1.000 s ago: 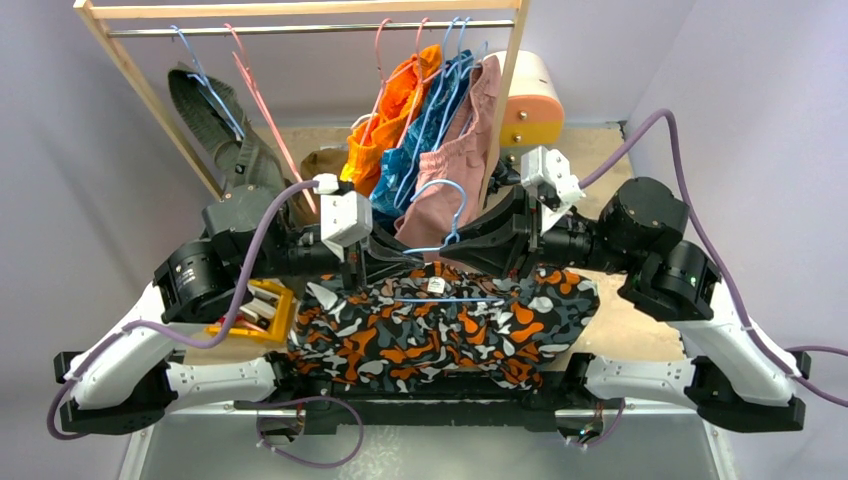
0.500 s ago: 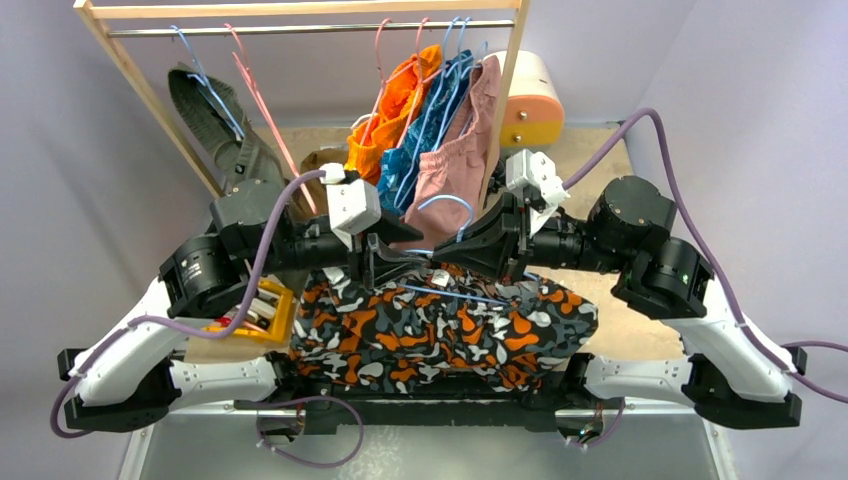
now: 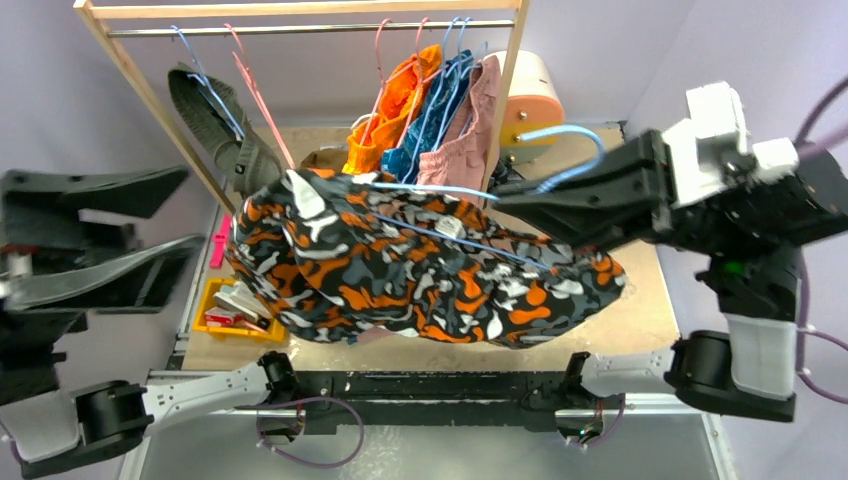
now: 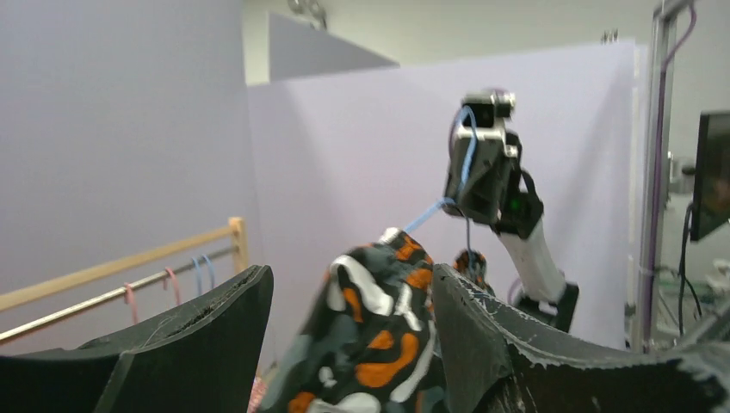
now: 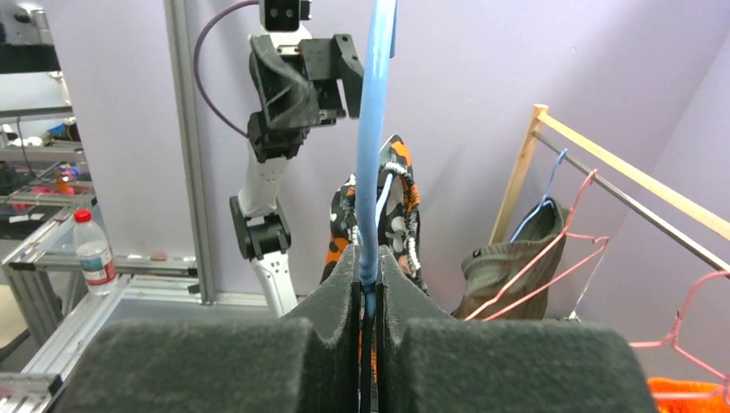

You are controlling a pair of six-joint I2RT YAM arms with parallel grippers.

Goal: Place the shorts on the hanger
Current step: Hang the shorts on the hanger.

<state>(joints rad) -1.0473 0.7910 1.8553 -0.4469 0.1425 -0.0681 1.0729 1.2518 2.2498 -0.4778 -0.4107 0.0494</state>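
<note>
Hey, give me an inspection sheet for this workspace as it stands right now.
Surface: brown tabletop, partly hidden by the shorts.
Job's things: shorts hang from the hanger, not yet on the rail.
Clutter: yellow bin of small items, left side.
Grippers: right gripper shut on the hanger; left gripper open, holding nothing.
Cables: purple cable by the right arm.
Surroundings: wooden rack with hung garments, lilac walls.

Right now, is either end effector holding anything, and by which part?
The right end effector is shut on the blue hanger at its neck, just below the hook; the shorts hang on it. The left end effector is open, holding nothing.
</note>
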